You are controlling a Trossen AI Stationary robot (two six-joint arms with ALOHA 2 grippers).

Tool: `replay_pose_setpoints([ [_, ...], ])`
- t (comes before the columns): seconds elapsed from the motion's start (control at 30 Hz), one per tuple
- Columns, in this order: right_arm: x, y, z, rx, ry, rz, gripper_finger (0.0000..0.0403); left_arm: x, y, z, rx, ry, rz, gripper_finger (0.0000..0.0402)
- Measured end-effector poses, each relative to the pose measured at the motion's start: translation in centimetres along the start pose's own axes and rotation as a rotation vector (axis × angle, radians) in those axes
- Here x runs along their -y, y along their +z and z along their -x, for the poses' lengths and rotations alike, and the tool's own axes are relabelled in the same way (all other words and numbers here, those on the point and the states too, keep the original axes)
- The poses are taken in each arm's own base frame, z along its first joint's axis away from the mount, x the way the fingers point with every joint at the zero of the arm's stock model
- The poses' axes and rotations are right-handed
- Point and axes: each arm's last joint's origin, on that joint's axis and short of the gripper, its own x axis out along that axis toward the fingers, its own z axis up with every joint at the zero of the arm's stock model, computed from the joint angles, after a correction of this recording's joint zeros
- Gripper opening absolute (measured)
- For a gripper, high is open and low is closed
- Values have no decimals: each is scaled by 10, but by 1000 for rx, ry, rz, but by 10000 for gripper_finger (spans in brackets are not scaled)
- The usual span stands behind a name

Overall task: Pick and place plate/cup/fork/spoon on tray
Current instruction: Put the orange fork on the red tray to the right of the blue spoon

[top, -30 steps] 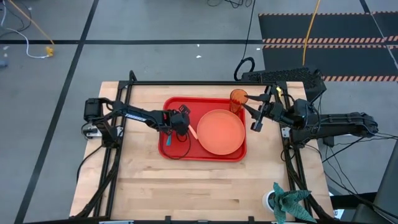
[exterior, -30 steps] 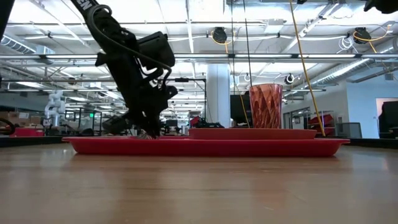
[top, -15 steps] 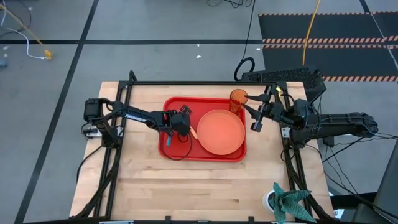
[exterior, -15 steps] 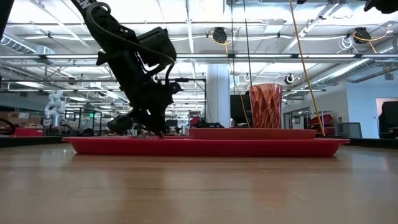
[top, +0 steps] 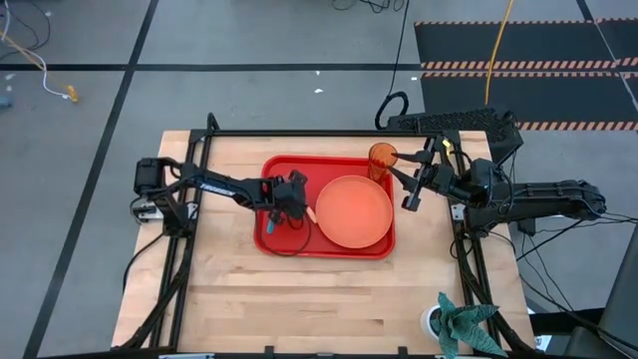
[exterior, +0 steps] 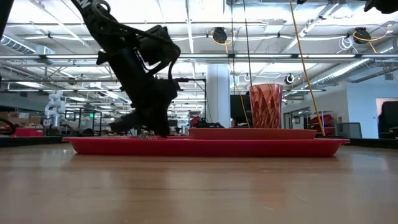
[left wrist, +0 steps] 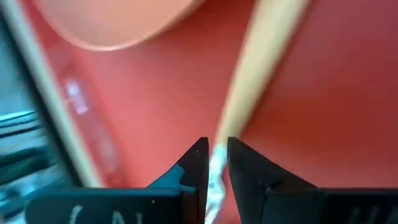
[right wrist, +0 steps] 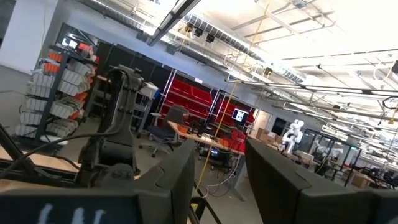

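The red tray (top: pixel 329 248) lies mid-table. On it are the orange plate (top: pixel 353 210) at the right, the amber cup (top: pixel 382 157) upright at the far right corner, and the blue-handled spoon (top: pixel 269 228) near the left near corner. My left gripper (top: pixel 297 202) is low over the tray's left half, just left of the plate, and shut on the fork (top: pixel 310 212). It also shows in the low view (exterior: pixel 152 130). My right gripper (top: pixel 409 194) hangs open and empty just right of the tray, near the cup. My left gripper (left wrist: pixel 216 155) pinches the fork's silver metal end (left wrist: pixel 216 173) between its two fingers. The fingers point steeply down and lie in line with the fork. The orange-tan handle (left wrist: pixel 261 68) runs away from the fingertips over the tray floor (left wrist: pixel 323 124), next to the plate's rim (left wrist: pixel 118 22). I cannot tell whether the handle rests on the tray.
A black frame (top: pixel 299 133) runs along the table's far and side edges. A green and white object (top: pixel 464 321) sits at the near right corner. Bare wood lies in front of the tray (top: pixel 299 299).
My left gripper has moved a little toward the table's right, toward the plate, staying low over the tray with the fork.
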Motion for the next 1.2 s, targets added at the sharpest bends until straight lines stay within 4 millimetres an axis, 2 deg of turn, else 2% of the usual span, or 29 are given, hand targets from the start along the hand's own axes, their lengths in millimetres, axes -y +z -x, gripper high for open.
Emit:
replay_pose_setpoints([
  [0.2,0,0,0,-1,0,3,137,-6,17,8,-80,269,47,63],
  [0.37,0,0,0,-1,0,3,137,-15,21,11,-49,243,48,63],
  [0.47,0,0,0,-1,0,3,137,-30,19,12,-42,220,68,63],
  [0.6,0,0,0,0,0,3,137,-63,7,20,-68,93,192,63],
  [0.7,0,0,0,0,0,11,137,-85,-7,28,-4,-106,339,63],
  [0.8,0,0,0,0,0,15,137,-98,-17,34,65,-234,444,63],
  [0.97,0,0,0,-3,1,15,137,-97,-18,35,81,-281,403,62],
  [1.2,0,-1,0,-8,2,16,137,-74,-8,7,27,-386,321,62],
])
